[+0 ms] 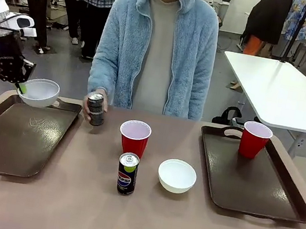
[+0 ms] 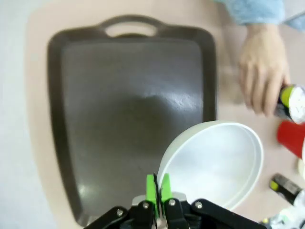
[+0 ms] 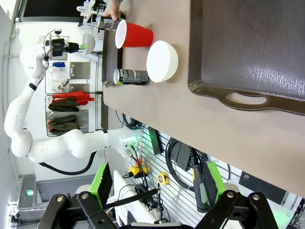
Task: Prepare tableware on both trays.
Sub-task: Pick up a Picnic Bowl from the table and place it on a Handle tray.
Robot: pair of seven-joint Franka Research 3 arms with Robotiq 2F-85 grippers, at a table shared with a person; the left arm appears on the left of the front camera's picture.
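Note:
My left gripper is shut on the rim of a white bowl, holding it over the left tray. In the left wrist view the green pads pinch the bowl's rim above the bare tray. The person's hand grips a dark can beside that tray. Mid-table stand a red cup, a second can and a second white bowl. The right tray carries another red cup. My right gripper is open with nothing between its fingers, off the table's near edge.
The person in a light blue fleece stands at the far side, behind the middle of the table. A separate white table stands at the back right. In the right wrist view, the right tray's handle faces the near edge.

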